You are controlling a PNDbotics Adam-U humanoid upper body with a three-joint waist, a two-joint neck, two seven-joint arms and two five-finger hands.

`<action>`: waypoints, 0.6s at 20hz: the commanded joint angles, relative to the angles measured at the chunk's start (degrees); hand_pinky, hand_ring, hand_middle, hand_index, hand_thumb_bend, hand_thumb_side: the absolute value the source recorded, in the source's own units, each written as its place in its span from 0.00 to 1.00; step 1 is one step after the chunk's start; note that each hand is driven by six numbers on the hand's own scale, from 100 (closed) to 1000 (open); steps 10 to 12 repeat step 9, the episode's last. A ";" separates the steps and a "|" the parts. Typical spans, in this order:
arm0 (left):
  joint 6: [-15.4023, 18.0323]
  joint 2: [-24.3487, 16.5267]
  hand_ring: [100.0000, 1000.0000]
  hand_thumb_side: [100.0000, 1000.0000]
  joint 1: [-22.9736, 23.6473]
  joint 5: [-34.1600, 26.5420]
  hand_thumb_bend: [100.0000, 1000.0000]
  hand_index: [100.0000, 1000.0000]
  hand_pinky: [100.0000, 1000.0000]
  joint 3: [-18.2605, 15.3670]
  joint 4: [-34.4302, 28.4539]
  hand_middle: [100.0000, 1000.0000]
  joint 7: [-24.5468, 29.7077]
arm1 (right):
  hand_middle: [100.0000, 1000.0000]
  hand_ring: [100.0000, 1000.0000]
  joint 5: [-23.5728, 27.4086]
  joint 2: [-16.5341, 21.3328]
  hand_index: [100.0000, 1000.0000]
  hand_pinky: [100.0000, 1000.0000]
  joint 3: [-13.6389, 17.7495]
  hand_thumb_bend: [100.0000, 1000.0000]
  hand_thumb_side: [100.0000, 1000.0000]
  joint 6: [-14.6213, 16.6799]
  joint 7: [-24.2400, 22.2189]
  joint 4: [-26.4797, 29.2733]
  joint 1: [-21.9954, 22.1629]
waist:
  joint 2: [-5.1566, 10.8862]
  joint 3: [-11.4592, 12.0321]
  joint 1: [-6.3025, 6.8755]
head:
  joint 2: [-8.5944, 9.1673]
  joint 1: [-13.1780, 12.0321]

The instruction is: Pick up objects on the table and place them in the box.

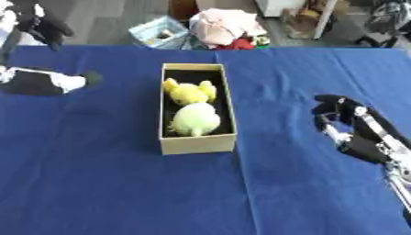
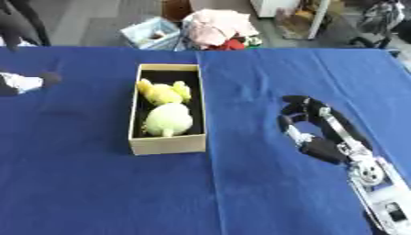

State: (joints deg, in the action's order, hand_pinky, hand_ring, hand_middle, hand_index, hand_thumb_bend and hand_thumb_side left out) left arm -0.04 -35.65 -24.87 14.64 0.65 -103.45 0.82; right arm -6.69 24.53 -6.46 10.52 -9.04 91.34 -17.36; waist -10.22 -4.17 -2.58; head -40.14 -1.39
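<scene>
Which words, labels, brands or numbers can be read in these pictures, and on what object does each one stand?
None can be read.
The box shows plain sides with no print.
The two toys inside it carry no visible label.
The right hand shows no marking that can be read.

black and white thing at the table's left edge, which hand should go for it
Neither. The black and white object at the far left is the left hand, across the box from the right hand, which is curled and empty. The left hand shows in both views.
</scene>
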 commanded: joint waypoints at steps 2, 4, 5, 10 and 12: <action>-0.36 0.93 0.34 0.00 2.17 -2.13 0.71 0.51 0.56 -2.55 -2.22 0.33 -1.41 | 0.62 0.75 0.04 1.63 0.85 0.69 1.14 0.09 0.49 -0.07 1.34 1.98 0.08 | 1.19 0.66 0.02 | -2.04 -1.13; -0.21 1.77 0.34 0.00 3.41 -2.55 0.71 0.51 0.56 -2.89 -2.26 0.33 -1.41 | 0.62 0.75 0.07 1.67 0.85 0.69 1.18 0.09 0.49 -0.07 1.64 2.41 0.24 | 1.22 1.10 -0.03 | -2.61 -1.56; -0.07 2.08 0.34 0.00 3.91 -2.77 0.70 0.51 0.56 -2.97 -2.29 0.33 -1.41 | 0.62 0.75 0.09 1.73 0.85 0.69 1.22 0.09 0.48 -0.08 1.76 2.61 0.26 | 1.17 1.25 -0.06 | -2.84 -1.68; 0.17 3.04 0.34 0.00 5.29 -2.88 0.68 0.51 0.55 -3.10 -2.11 0.33 -0.89 | 0.62 0.74 0.20 1.64 0.85 0.69 1.67 0.10 0.47 -0.22 2.63 3.33 0.45 | 1.05 1.88 -0.36 | -3.86 -1.71; 0.17 3.04 0.34 0.00 5.29 -2.88 0.68 0.51 0.55 -3.10 -2.11 0.33 -0.89 | 0.62 0.74 0.20 1.64 0.85 0.69 1.67 0.10 0.47 -0.22 2.63 3.33 0.45 | 1.05 1.88 -0.36 | -3.86 -1.71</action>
